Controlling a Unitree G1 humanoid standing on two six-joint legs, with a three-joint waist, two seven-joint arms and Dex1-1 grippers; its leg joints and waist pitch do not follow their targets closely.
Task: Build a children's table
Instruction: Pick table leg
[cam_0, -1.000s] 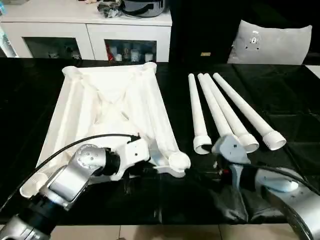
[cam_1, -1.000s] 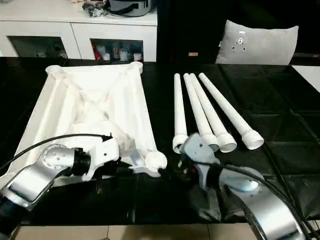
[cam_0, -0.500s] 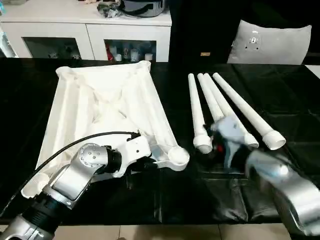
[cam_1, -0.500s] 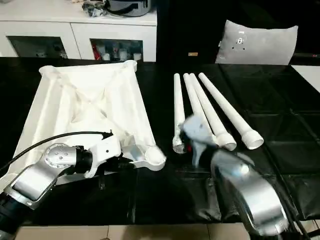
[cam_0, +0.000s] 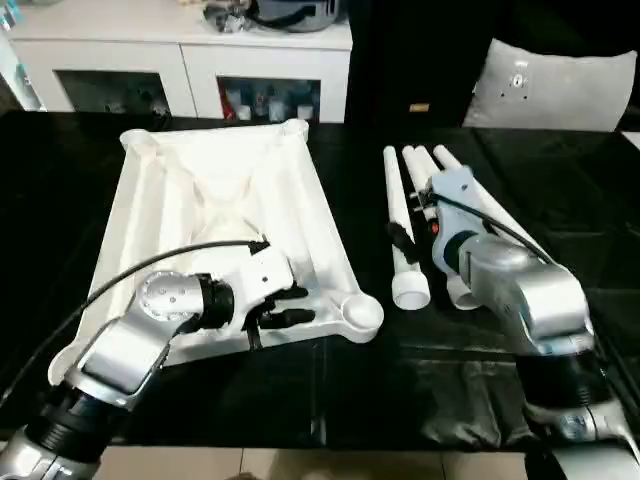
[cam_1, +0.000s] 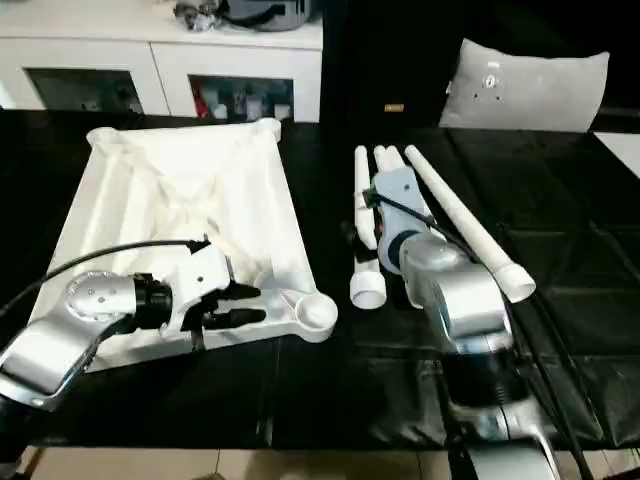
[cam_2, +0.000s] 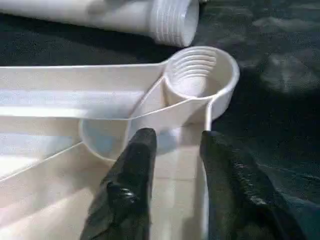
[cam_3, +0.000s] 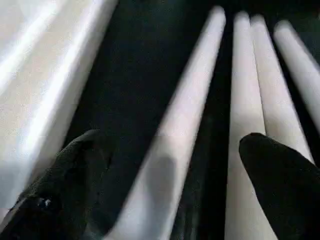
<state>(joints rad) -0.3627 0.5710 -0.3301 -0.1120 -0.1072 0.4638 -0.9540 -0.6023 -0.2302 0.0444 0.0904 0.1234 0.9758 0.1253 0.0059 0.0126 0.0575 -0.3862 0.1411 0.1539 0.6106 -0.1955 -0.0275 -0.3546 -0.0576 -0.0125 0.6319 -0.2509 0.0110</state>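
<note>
The children's table lies in parts on a black table. Its white top (cam_0: 220, 190) rests upside down at the left, ribbed underside up, with a threaded socket (cam_2: 197, 75) at the near right corner. My left gripper (cam_2: 175, 150) is open just left of that socket, one finger inside the rim and one at its edge, holding nothing. Several white legs (cam_1: 470, 225) lie side by side at the right. My right gripper (cam_3: 170, 165) hovers wide open over the leftmost leg (cam_0: 398, 230), one finger on each side of it.
White cabinets (cam_0: 200, 60) with glass doors line the back wall, with clutter on top. A grey cushion (cam_0: 555, 85) leans at the back right. The black table cover (cam_0: 400, 380) wrinkles near the front edge.
My right arm has swung forward from the near edge to above the legs. My left gripper's fingers have parted at the top's near corner, and the top has shifted slightly.
</note>
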